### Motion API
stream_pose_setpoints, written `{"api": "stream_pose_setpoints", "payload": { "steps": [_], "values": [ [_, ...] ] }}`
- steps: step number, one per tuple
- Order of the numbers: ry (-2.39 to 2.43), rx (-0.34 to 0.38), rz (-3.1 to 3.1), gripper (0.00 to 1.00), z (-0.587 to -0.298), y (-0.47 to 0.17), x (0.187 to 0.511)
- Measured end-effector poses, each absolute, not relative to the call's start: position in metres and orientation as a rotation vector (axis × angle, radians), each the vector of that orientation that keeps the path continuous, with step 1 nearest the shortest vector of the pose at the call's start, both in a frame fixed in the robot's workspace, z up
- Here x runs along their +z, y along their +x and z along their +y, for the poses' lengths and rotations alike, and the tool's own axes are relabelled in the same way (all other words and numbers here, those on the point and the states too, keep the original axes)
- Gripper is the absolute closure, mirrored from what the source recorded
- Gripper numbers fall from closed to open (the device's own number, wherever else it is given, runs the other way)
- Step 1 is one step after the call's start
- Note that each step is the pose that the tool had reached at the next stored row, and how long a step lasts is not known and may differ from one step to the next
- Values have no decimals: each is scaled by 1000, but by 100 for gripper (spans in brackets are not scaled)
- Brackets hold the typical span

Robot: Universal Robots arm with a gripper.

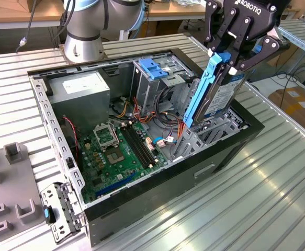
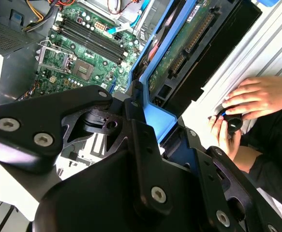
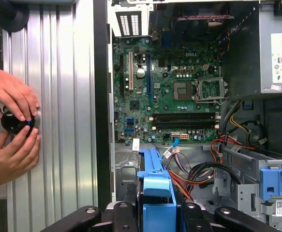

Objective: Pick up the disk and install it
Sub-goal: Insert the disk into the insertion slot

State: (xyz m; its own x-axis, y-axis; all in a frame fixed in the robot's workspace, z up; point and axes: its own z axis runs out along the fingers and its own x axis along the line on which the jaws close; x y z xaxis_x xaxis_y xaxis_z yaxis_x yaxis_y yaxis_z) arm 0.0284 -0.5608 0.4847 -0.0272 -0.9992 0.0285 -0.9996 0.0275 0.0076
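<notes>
In the exterior view my black gripper (image 1: pixel 229 60) is shut on the upper end of the disk (image 1: pixel 217 97), a silver-grey drive edged by a blue plastic carrier. The disk hangs steeply tilted. Its lower end reaches into the open computer case (image 1: pixel 142 201) at the metal bay (image 1: pixel 215 128) on the exterior view's right. The second wrist view looks along the disk's green circuit underside (image 2: pixel 186 46) and its blue carrier (image 2: pixel 157 121), between the black finger links. The first wrist view has the carrier's blue end (image 3: pixel 155 186) over the case interior.
Inside the case lie a green motherboard (image 1: pixel 121 151), a grey power-supply box (image 1: pixel 81 89), a tall metal cage with a light-blue latch (image 1: pixel 153 68) and loose cables (image 1: pixel 165 141). A person's hands (image 3: pixel 12 123) hold a black knob on the ribbed metal table (image 1: pixel 257 198) beside the case. Grey fixtures (image 1: pixel 8 193) stand on the exterior view's left.
</notes>
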Motion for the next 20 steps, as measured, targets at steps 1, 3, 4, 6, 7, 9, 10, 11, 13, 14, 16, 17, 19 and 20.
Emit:
{"api": "stream_pose_setpoints", "payload": {
  "steps": [1,3,4,6,7,9,10,11,13,14,16,17,19,20],
  "values": [
    [2173,23,-2233,63,-561,29,485],
    [2173,22,-2233,63,-561,30,484],
    [2173,22,-2233,63,-561,30,483],
    [2173,22,-2233,63,-561,35,481],
    [2173,22,-2233,63,-560,40,479],
    [2173,22,-2233,63,-560,47,475],
    [2173,22,-2233,63,-559,50,473],
    [2174,22,-2232,63,-557,52,470],
    [2179,22,-2227,63,-552,53,466],
    [2181,22,-2225,63,-552,55,464],
    [2184,22,-2222,63,-552,61,460],
    [2193,23,-2213,63,-551,62,458],
    [2217,23,-2189,63,-551,63,456],
    [2222,23,-2184,63,-552,63,455]
  ]
}}
